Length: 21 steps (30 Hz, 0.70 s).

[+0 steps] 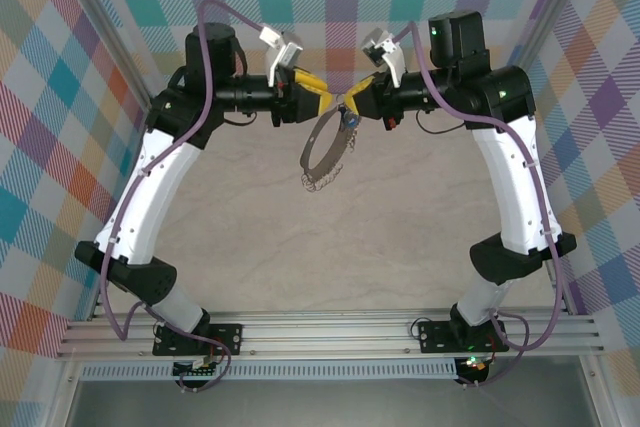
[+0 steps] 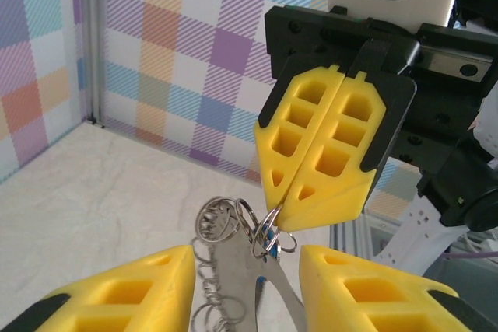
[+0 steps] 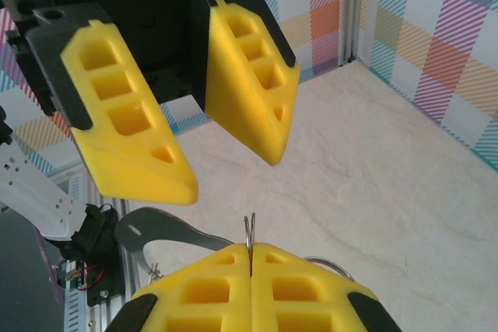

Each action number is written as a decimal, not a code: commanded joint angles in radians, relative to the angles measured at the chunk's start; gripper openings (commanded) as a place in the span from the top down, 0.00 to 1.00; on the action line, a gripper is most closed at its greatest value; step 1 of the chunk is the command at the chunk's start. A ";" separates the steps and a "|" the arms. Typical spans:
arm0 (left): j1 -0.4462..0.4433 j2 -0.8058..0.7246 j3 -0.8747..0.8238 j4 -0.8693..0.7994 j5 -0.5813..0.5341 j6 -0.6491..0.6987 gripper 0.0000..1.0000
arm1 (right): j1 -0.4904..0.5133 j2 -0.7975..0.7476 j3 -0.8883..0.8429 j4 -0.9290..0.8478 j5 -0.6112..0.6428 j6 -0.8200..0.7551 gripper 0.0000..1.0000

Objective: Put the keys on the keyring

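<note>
1. Nearby, at the bottom of the top view, both white arms rise from their bases, bow outward, then bend in so that their wrists face each other at upper centre
2. Right gripper (image 3: 250, 253): its yellow plastic fingers, moulded with square pockets, are pressed flat together on a thin wire loop of the keyring (image 3: 167, 227)
3. Left gripper (image 2: 247, 258): its matching yellow fingers stand wide apart, and the hoop's flat silver band hangs below and beyond them, only seen through the gap
4. In the top view, the keyring hangs in the air just below the two grippers, a thin hoop with small loops (image 1: 318, 181) along its lower rim
5. Key (image 2: 266, 235): only a speck of blue shows among the tangled rings at the right gripper's tips; its shank cannot be made out
6. Farther off lie the pale marbled table (image 1: 400, 217) and the checked walls (image 1: 60, 97)
</note>
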 commanded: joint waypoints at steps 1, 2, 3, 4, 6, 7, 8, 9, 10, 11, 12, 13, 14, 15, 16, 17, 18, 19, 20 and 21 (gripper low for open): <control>0.013 0.016 0.038 -0.010 0.059 0.000 0.61 | 0.000 0.003 0.017 0.012 -0.061 0.001 1.00; 0.014 0.021 0.040 -0.008 0.063 -0.003 0.61 | 0.002 0.003 0.017 0.016 -0.069 0.005 1.00; 0.013 0.022 0.041 -0.005 0.066 -0.006 0.61 | 0.003 0.003 0.017 0.017 -0.076 0.008 1.00; 0.014 0.025 0.040 0.000 0.069 -0.009 0.61 | 0.005 0.002 0.017 0.018 -0.083 0.011 1.00; 0.013 0.029 0.042 0.010 0.074 -0.017 0.61 | 0.008 0.003 0.016 0.021 -0.090 0.015 1.00; 0.013 0.031 0.041 0.015 0.078 -0.021 0.61 | 0.010 0.002 0.017 0.022 -0.093 0.017 1.00; 0.013 0.033 0.042 0.020 0.080 -0.026 0.61 | 0.013 0.004 0.017 0.024 -0.095 0.018 1.00; 0.013 0.035 0.041 0.025 0.084 -0.030 0.61 | 0.014 0.004 0.015 0.023 -0.096 0.020 1.00; 0.013 0.036 0.042 0.031 0.089 -0.035 0.62 | 0.016 0.005 0.016 0.025 -0.096 0.021 1.00; 0.014 0.038 0.042 0.036 0.093 -0.040 0.62 | 0.017 0.006 0.015 0.028 -0.098 0.022 1.00; 0.013 0.040 0.041 0.041 0.098 -0.043 0.62 | 0.020 0.007 0.015 0.029 -0.098 0.023 1.00; 0.013 0.042 0.041 0.046 0.101 -0.048 0.62 | 0.020 0.007 0.015 0.033 -0.099 0.027 1.00; 0.012 0.044 0.041 0.049 0.108 -0.053 0.63 | 0.022 0.009 0.015 0.037 -0.102 0.029 1.00; 0.011 0.045 0.042 0.051 0.112 -0.055 0.63 | 0.022 0.008 0.015 0.040 -0.103 0.031 1.00; 0.012 0.047 0.039 0.054 0.113 -0.060 0.63 | 0.022 0.009 0.014 0.043 -0.105 0.034 1.00; 0.013 0.048 0.039 0.058 0.122 -0.063 0.63 | 0.023 0.010 0.014 0.047 -0.107 0.036 1.00; 0.010 0.050 0.038 0.062 0.126 -0.067 0.63 | 0.023 0.010 0.014 0.050 -0.109 0.038 1.00; 0.009 0.051 0.039 0.065 0.131 -0.071 0.63 | 0.024 0.011 0.013 0.053 -0.109 0.040 1.00; 0.007 0.051 0.036 0.069 0.134 -0.072 0.64 | 0.024 0.012 0.014 0.054 -0.111 0.042 1.00; 0.007 0.052 0.037 0.071 0.137 -0.074 0.66 | 0.025 0.014 0.012 0.057 -0.113 0.043 1.00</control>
